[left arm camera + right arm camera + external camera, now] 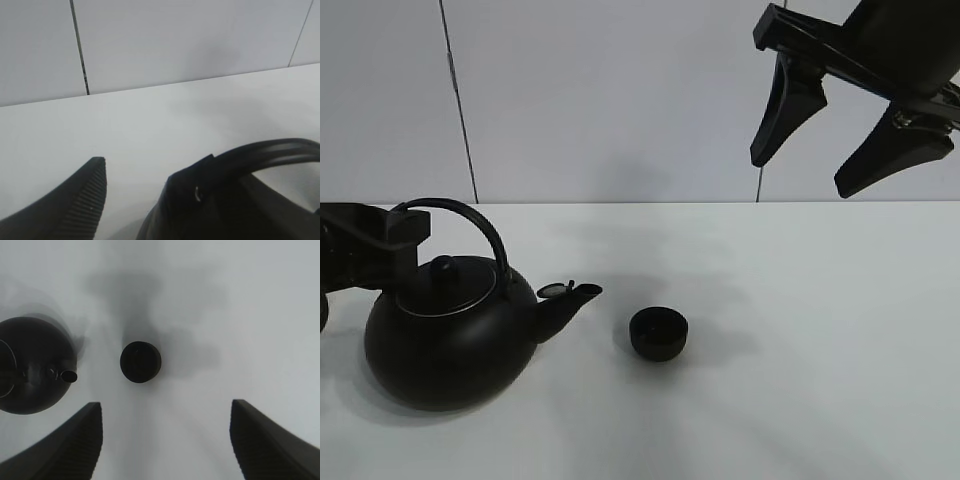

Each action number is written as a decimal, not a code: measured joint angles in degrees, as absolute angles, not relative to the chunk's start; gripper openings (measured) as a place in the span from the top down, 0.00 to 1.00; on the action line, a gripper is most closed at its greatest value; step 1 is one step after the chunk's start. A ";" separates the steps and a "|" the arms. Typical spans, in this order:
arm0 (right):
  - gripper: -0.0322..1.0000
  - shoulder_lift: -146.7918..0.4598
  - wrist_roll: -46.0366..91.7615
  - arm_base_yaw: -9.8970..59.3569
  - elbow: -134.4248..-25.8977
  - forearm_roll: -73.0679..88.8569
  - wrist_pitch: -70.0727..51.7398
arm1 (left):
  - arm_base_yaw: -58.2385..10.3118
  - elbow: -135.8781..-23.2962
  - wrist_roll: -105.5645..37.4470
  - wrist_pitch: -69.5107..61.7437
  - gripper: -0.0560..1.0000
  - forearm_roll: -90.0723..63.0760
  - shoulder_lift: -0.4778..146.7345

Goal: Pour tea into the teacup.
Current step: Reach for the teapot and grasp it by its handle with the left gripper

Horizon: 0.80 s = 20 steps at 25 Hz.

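Observation:
The big black kettle (450, 345) stands on the white table at the left, its spout (570, 300) pointing right at the teacup. The teacup (658, 333) is a tiny black cup on the table just right of the spout, and it also shows in the right wrist view (140, 361). My left gripper (408, 232) is at the left end of the kettle's arched handle (470, 215). In the left wrist view its fingers (80, 200) stand apart, with the handle (280, 152) beside the other finger. My right gripper (802, 175) hangs open and empty, high above and to the right of the teacup.
The kettle also shows in the right wrist view (32, 370). A grey panelled wall (620, 100) closes off the back of the table (820, 380). Nothing else stands on the table.

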<state>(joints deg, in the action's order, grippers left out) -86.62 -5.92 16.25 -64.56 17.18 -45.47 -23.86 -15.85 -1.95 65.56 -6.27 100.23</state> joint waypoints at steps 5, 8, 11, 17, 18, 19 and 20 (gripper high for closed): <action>0.49 -86.62 -5.92 16.25 -64.56 17.18 -45.41 | -23.86 -15.86 -2.26 65.56 0.52 -6.80 100.51; 0.49 -86.62 -5.92 16.25 -64.56 17.18 -45.41 | -23.86 -15.86 -2.40 65.56 0.52 -6.91 100.51; 0.49 -86.62 -5.92 16.25 -64.56 17.18 -45.34 | -23.86 -15.86 -3.61 64.98 0.52 -6.44 100.51; 0.49 -86.62 -5.92 16.25 -64.56 17.18 -45.21 | -23.86 -15.86 -5.28 63.39 0.52 -5.45 100.51; 0.49 -86.62 -5.92 16.25 -64.56 17.18 -45.04 | -23.86 -15.86 -5.28 63.39 0.52 -5.45 100.51; 0.49 -86.62 -5.92 16.25 -64.56 17.18 -45.01 | -23.86 -15.86 -5.28 63.39 0.52 -5.45 100.51; 0.49 -86.62 -5.92 16.25 -64.56 17.18 -44.99 | -23.86 -15.86 -5.28 63.39 0.52 -5.45 100.51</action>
<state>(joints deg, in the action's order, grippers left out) -86.62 -5.92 16.25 -64.56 17.18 -44.99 -23.86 -15.86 -5.28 63.39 -5.45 100.51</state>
